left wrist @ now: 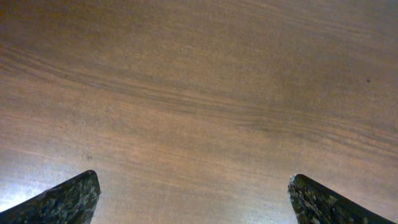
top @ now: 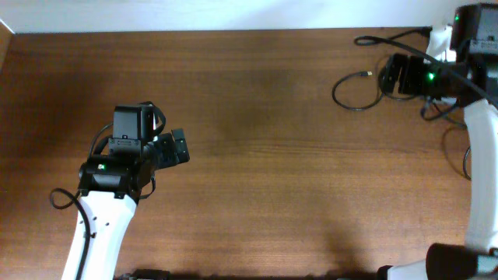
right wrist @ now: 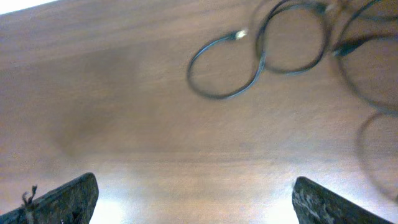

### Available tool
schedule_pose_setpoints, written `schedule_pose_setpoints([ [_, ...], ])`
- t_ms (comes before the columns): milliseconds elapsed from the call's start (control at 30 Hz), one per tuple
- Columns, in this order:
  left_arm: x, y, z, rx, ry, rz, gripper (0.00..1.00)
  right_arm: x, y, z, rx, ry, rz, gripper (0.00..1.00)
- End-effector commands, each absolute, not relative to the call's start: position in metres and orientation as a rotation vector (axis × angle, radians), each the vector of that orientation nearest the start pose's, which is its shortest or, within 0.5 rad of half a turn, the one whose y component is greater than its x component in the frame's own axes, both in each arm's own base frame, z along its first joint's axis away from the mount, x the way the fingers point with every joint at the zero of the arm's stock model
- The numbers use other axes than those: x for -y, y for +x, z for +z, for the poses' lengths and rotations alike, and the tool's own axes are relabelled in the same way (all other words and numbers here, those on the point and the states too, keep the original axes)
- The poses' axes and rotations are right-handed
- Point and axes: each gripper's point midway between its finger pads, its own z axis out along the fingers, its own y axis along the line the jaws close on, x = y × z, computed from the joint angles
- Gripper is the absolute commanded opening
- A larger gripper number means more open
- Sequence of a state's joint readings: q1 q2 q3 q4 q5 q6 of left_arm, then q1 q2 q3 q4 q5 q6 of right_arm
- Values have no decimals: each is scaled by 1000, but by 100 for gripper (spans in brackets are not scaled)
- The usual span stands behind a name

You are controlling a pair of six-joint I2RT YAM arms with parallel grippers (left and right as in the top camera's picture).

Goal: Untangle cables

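Cables, whereabouts: the cables [right wrist: 260,59] are lying in loose loops at the far right corner of the desk [top: 257,155], just ahead of your right tool [right wrist: 193,202]. Some loops are overlapping, but blur is keeping you from telling crossed from knotted.
Right tool: its fingers [right wrist: 62,199] are standing wide apart, gripping nothing, hanging over bare wood short of the nearest loop.
Left tool: your left tool [left wrist: 196,202] is likewise gaping wide and empty, hovering over bare desk well apart from the cables.
Handling: you are likely dealing with thin, light, limp cord. It should be sliding easily on the smooth wood and dragging its neighbours along wherever loops are crossing.
Where to take hold: you are probably better off pinching close to the pale plug end [right wrist: 239,35] of the nearest loop, which is lying free, than mid-loop where strands are meeting.
Risk: cord this thin, lying flat, is giving the fingers little to close on, so the pinch may be slipping off.
Writing: no brand, label or lettering is showing legibly. You are seeing only small green lights [top: 430,76] glowing on the rig.
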State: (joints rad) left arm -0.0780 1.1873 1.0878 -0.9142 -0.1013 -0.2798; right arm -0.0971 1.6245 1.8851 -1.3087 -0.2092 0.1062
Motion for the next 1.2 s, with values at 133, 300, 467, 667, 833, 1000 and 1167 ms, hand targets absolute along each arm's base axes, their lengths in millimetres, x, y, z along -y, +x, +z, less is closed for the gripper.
schedule_pose_setpoints([
  [133, 7, 300, 189, -2555, -283, -12, 99, -35, 308, 287, -2797, 190, 527, 99],
  [300, 7, 300, 189, -2555, -283, -12, 99, -32, 298, 282, -2846, 210, 508, 99],
  [467, 7, 300, 189, -2555, -283, -12, 99, -30, 298, 280, -2851, 215, 487, 99],
  [667, 7, 300, 189, -2554, -283, -12, 99, -30, 298, 280, -2851, 215, 487, 99],
  [833, 7, 300, 189, -2555, -283, -12, 99, -30, 298, 280, -2851, 215, 487, 99],
  [1000, 7, 300, 190, -2552, -283, -13, 99, -30, 298, 280, -2851, 215, 487, 99],
  [1167, 9, 286, 197, -2549, -268, -15, 99, -30, 298, 280, -2851, 215, 487, 99],
])
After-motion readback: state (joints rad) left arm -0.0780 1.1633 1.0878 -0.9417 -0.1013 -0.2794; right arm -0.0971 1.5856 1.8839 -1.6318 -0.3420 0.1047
